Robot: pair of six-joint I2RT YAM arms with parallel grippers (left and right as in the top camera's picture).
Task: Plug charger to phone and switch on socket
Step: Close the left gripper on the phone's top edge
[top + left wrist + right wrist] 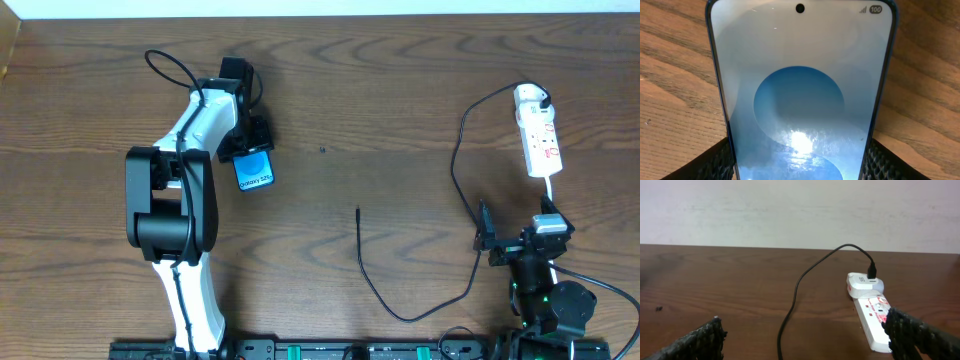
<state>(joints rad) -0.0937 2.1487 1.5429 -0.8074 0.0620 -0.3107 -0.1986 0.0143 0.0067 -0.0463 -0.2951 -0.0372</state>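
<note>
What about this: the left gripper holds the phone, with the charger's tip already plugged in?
No. The left gripper holds the phone, but the charger's tip lies loose on the table, far from it; see the overhead view.

Wooden desk (400, 100): socket (543, 140) lies near the far right corner; charger (360, 245) cable trails from it toward mid-desk.

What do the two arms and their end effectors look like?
The left arm has white links with black joints and a thin black cable. The right arm looks black, with small green lights. The left end effector and right end effector have black, rough-textured fingers.
</note>
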